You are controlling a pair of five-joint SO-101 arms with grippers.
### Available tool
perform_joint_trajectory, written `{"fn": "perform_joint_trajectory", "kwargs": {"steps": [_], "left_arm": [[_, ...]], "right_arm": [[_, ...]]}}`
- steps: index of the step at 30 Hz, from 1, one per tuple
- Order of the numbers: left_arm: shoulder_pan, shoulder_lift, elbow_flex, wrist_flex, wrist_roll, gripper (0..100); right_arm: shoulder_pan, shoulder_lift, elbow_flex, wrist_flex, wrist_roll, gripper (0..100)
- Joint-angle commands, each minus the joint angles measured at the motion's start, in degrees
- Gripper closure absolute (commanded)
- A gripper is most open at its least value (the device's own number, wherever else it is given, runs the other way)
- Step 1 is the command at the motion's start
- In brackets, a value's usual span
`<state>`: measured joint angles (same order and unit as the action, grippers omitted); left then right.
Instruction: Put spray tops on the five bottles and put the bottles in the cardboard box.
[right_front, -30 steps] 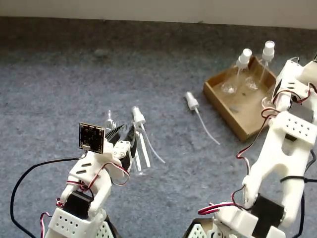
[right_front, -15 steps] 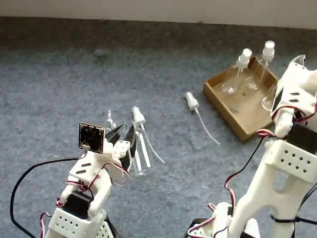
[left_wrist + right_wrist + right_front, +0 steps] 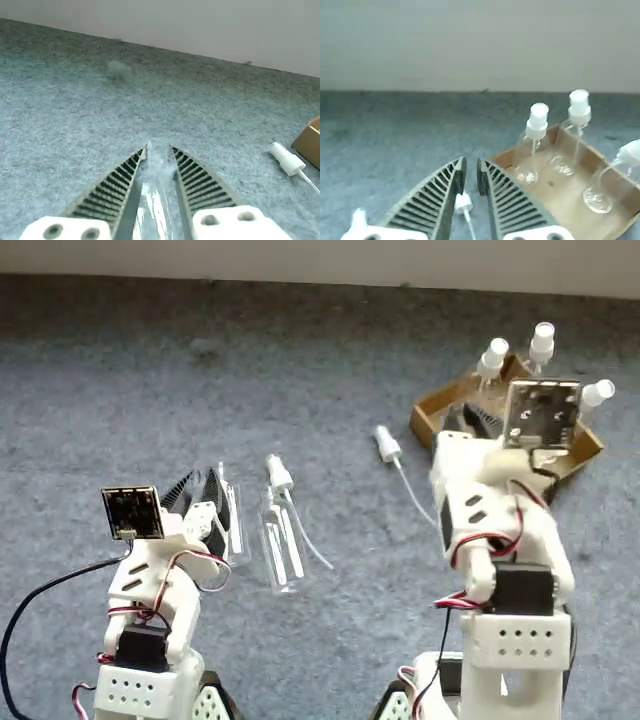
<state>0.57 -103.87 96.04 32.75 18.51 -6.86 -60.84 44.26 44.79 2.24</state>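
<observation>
My left gripper (image 3: 200,480) (image 3: 157,149) is shut with no bottle in it, low over the carpet at the near left. Beside it lie two clear bottles without tops, and a loose spray top. A loose spray top (image 3: 387,445) (image 3: 463,202) (image 3: 286,159) with a long tube lies mid-carpet. The cardboard box (image 3: 430,420) (image 3: 565,192) at the far right holds three capped bottles (image 3: 542,340) (image 3: 538,120). My right gripper (image 3: 470,418) (image 3: 471,162) hovers by the box's left side, its fingers only a narrow slit apart with nothing between them.
Grey carpet covers the whole work area, and a pale wall runs along the far edge. The right arm's body rises just in front of the box. There is open carpet at the far left and between the two arms.
The right arm swung from the box's right side to its left side, uncovering the third capped bottle in the box. My left gripper shifted left.
</observation>
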Motion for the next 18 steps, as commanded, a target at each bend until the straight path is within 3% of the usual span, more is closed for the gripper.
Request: {"fn": "perform_joint_trajectory", "kwargs": {"steps": [1,6,11,14,18], "left_arm": [[-0.9,0.0,1.1,-1.2,0.2,97],[-1.3,0.0,1.1,-1.2,0.1,97],[-1.3,0.0,1.1,-1.2,-8.2,97],[-1.3,0.0,1.1,-1.2,-12.8,97],[-2.0,0.0,1.1,-1.3,-14.0,97]], "right_arm": [[-9.2,-1.5,5.4,0.3,0.2,97.8],[-20.2,4.8,10.2,0.3,0.2,97.5],[-21.0,13.2,5.6,2.7,0.2,97.4],[-21.3,19.6,-2.2,10.2,0.2,97.4],[-21.3,30.0,-15.6,19.8,0.1,97.2]]}}
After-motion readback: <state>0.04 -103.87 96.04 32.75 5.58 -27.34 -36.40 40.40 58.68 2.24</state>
